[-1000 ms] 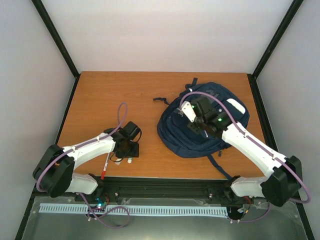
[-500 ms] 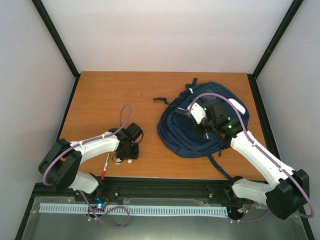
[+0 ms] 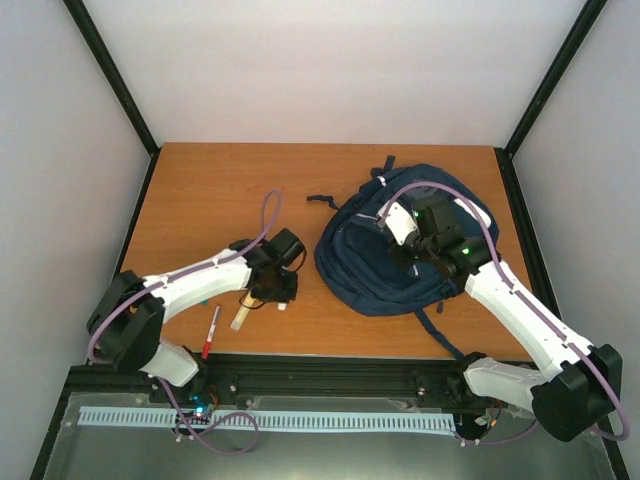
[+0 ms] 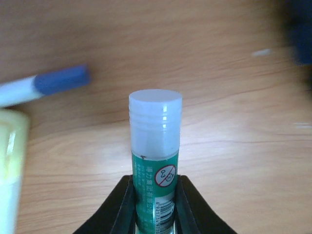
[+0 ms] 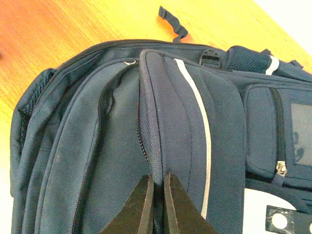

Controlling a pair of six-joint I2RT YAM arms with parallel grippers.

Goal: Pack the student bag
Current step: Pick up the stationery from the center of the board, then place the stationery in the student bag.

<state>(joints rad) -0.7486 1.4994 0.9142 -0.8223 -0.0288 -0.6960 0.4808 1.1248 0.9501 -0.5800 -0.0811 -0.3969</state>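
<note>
The left gripper (image 4: 155, 190) pinches a white-capped, green-labelled glue stick (image 4: 155, 126); the right gripper (image 5: 156, 187) is clamped on a fold of the large navy blue fabric backpack (image 3: 350, 265), lying on the right half of the wooden table (image 3: 220, 190).

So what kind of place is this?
Probably a robot test cell, not a classroom: an orange-brown wooden tabletop boxed in by white wall panels on black frame posts, with two white robot arms bolted at its near edge.
</note>
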